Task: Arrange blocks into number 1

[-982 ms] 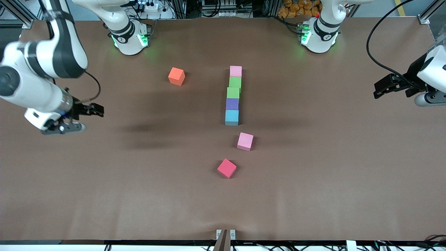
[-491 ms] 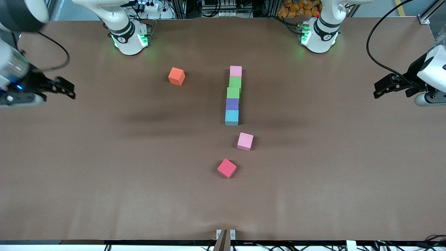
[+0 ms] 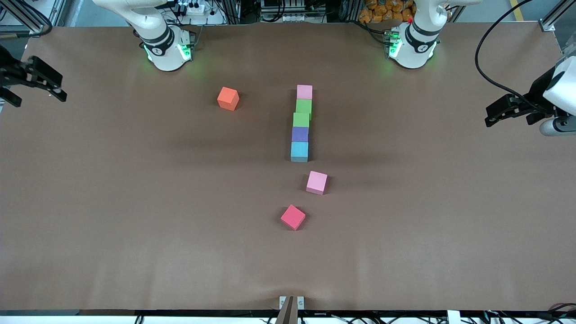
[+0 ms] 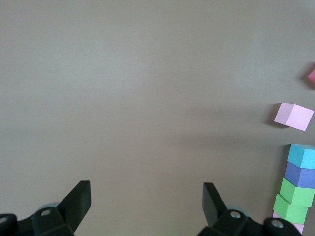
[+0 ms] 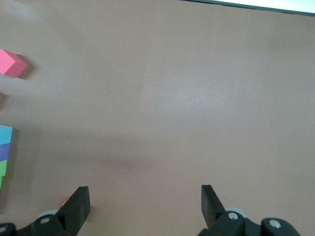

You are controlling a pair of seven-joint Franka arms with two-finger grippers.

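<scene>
The right pincer (image 3: 42, 85) has retreated to the table (image 3: 135, 252) edge at its arm's end, fingers apart. The left pincer (image 3: 504, 112) hovers spread at its own end. Five blocks (image 3: 300, 134) line mid-table; pink block (image 3: 317, 182) and red block (image 3: 293, 217) lie nearer the camera, orange block (image 3: 228, 98) toward the right arm's end.

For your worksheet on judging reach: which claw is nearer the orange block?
Right. The right claw hangs open at its table end, the end nearer the orange block; the left claw, also open, waits at its own end.

the blocks (image 3: 300, 134) look like matt foam; the table (image 3: 135, 225) wears a matt brown, faintly creased cloth-like cover.
</scene>
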